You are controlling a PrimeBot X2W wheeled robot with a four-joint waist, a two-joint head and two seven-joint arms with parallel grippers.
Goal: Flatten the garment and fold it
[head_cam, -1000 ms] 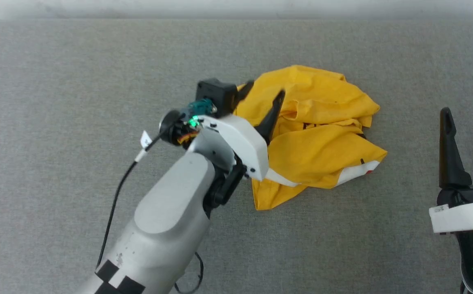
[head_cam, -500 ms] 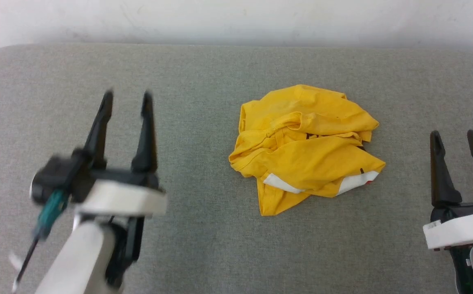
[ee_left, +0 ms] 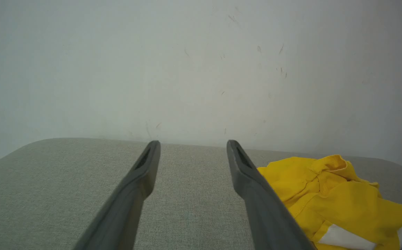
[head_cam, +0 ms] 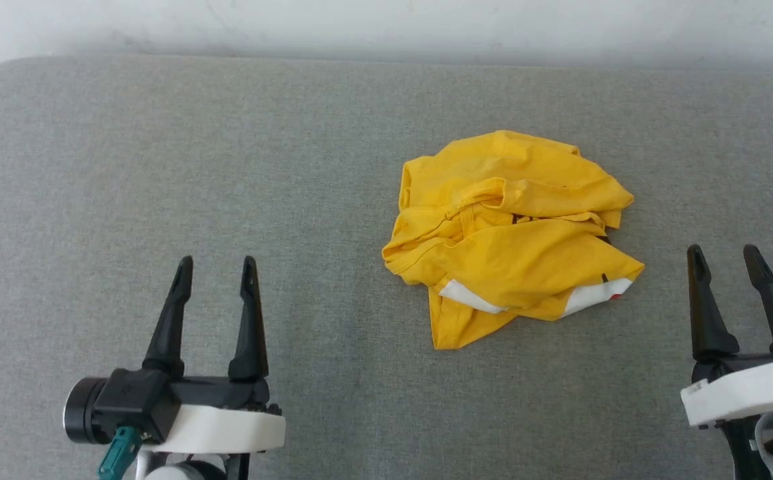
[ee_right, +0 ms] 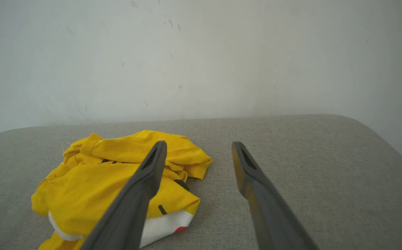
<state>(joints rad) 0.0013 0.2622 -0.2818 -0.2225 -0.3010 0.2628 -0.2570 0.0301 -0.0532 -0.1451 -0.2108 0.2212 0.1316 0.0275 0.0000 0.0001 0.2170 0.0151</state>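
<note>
Nearest: left gripper [head_cam: 217, 263] at lower left, right gripper [head_cam: 722, 250] at lower right, both with fingers apart, holding nothing. Beyond, nearer the right gripper, the garment [head_cam: 513, 247] lies crumpled in a heap on the grey padded surface [head_cam: 159, 167]; white wall [head_cam: 386, 20] behind. Assessment: flattening not yet begun. Next move calls for the right gripper alone to reach in and find the garment's right edge
</note>
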